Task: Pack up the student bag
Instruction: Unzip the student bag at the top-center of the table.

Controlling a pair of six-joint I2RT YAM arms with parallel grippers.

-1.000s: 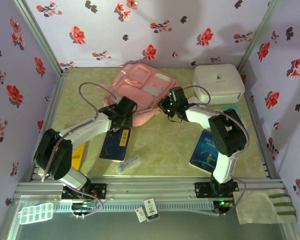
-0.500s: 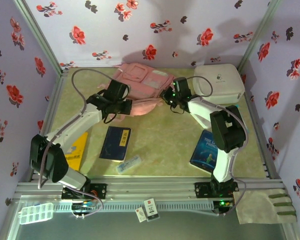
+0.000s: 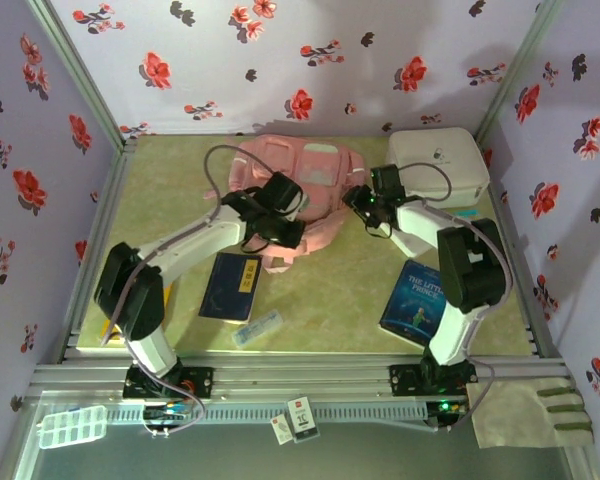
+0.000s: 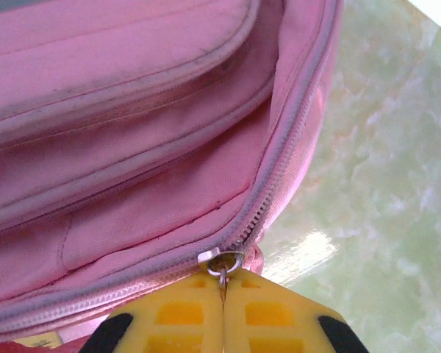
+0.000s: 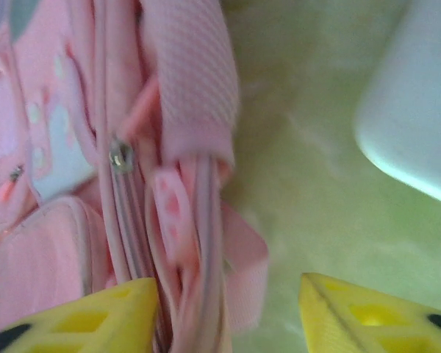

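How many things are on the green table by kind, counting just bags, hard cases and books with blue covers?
Pink bags: 1, the student bag
White hard cases: 1, the white case
Blue-covered books: 2, the navy book and the Little Prince book
Total: 4

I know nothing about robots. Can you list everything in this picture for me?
backpack: one, pink, back middle of table
hard case: one, white, back right
dark book: one, navy with yellow label, front left
blue book: one, front right, beside the right arm
small clear case: one, near front edge
plastic box: one, clear, off the table, front left
cloth: one, beige, off the table, front right
left gripper: yellow fingers, shut on zip pull
right gripper: yellow fingers, open at the backpack's side
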